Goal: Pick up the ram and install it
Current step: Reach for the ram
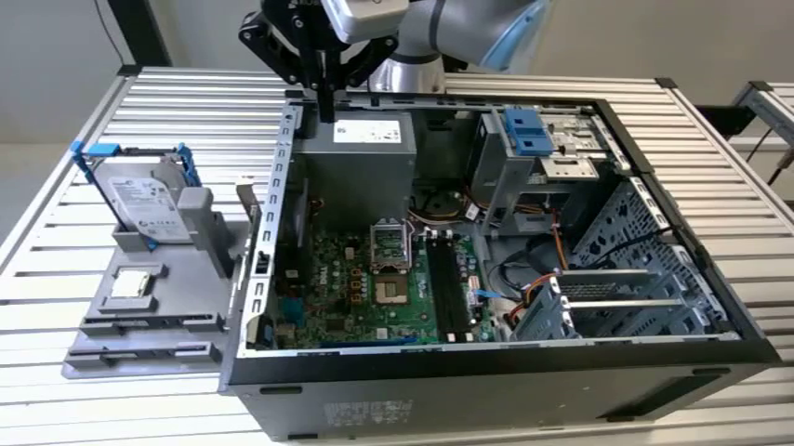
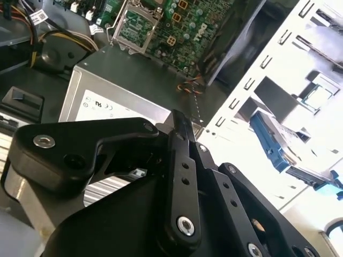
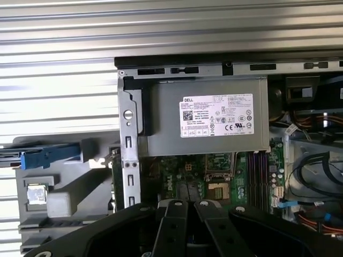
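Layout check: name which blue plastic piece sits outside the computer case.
The blue frame around the hard drive, at the exterior view's left; the other blue piece sits inside the case.

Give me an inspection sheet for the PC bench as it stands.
Surface: slatted metal table carrying an open computer case.
Job's things: black memory slots on the motherboard look empty.
Clutter: hard drive in a blue frame, upright on a grey fixture, at the exterior view's left.
Grippers: hand shut, above the power supply end of the case.
Cables: orange and black wires inside the case.
Surroundings: second slatted frame at the exterior view's right.
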`<state>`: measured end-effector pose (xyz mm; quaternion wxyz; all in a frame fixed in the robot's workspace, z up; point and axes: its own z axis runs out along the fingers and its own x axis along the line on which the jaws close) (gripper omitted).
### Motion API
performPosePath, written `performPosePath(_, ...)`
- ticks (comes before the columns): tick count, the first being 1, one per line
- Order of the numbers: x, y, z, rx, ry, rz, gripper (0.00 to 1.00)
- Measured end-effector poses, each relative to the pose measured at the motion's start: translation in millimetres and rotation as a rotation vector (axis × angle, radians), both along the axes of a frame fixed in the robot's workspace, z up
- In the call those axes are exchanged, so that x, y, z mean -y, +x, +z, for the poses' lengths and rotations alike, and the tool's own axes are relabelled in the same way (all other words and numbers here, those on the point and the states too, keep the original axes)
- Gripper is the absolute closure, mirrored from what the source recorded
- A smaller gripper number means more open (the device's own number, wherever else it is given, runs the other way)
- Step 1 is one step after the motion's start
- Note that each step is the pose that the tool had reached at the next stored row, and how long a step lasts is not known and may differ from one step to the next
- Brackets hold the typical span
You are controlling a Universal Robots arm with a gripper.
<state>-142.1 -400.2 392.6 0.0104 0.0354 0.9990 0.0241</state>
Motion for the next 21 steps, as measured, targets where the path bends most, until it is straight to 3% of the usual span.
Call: performPosePath(21,3.0,-26.8,0.0,0.0,0.0,0.0,1.0)
